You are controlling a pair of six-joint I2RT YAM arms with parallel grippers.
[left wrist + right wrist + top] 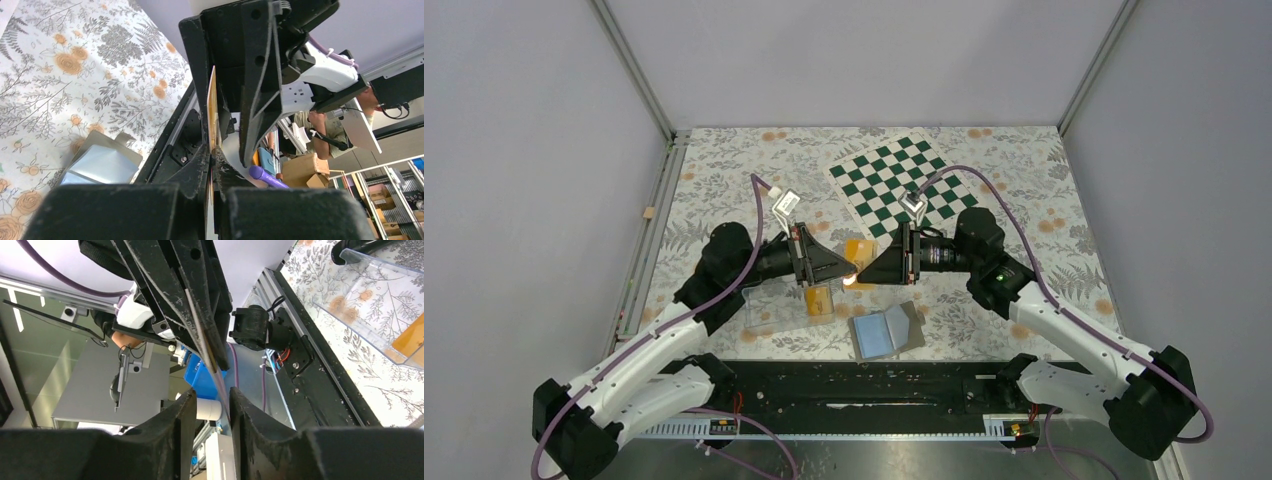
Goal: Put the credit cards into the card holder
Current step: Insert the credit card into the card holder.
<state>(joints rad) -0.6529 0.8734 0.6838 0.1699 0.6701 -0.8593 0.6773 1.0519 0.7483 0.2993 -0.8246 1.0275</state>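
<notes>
My left gripper (846, 270) is shut on an orange-yellow credit card (854, 279) and holds it flat above the table; in the left wrist view the card (212, 102) shows edge-on between the closed fingers (197, 165). My right gripper (864, 273) faces it tip to tip. Its jaws are open, and the card's thin edge (202, 335) runs into the gap (212, 397), close to the right finger. A second card (860, 247) lies in the clear tray. The grey card holder (886, 331) lies open in front, also showing in the left wrist view (97, 162).
A clear plastic tray (774, 305) sits under my left arm and shows in the right wrist view (370, 300). A green-and-white chessboard (904, 180) lies at the back. The black rail (864, 385) runs along the table's near edge.
</notes>
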